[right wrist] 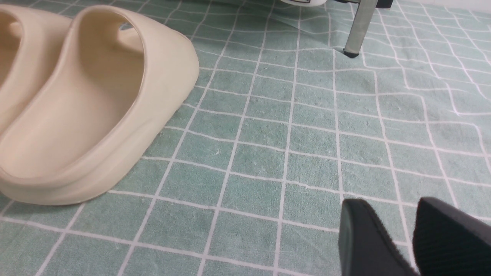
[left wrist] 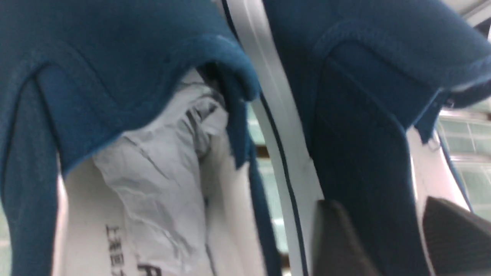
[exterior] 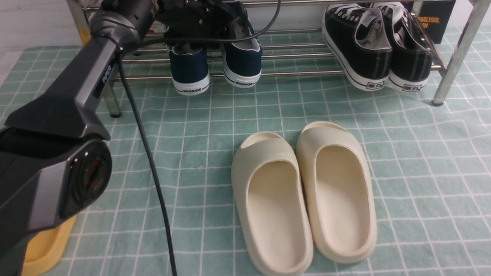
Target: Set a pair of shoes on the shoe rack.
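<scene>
Two navy blue canvas slip-ons stand side by side on the left part of the chrome shoe rack (exterior: 300, 73), heels toward me: the left shoe (exterior: 189, 70) and the right shoe (exterior: 242, 63). My left gripper (exterior: 228, 20) reaches in over the right shoe. In the left wrist view my left gripper (left wrist: 379, 203) straddles that shoe's side wall (left wrist: 364, 153), with one finger (left wrist: 337, 237) outside and the other finger (left wrist: 456, 234) inside. The other shoe (left wrist: 115, 76) shows paper stuffing (left wrist: 153, 172). My right gripper (right wrist: 389, 207) is part open and empty above the mat; it does not show in the front view.
Black lace-up sneakers (exterior: 374, 45) lean on the rack's right part. Cream slides (exterior: 302, 197) lie mid-mat on the green checked cloth (exterior: 437, 167); one slide (right wrist: 96, 103) is near my right gripper. A yellow slide (exterior: 47, 246) lies under my left arm. A rack leg (right wrist: 358, 27) stands ahead.
</scene>
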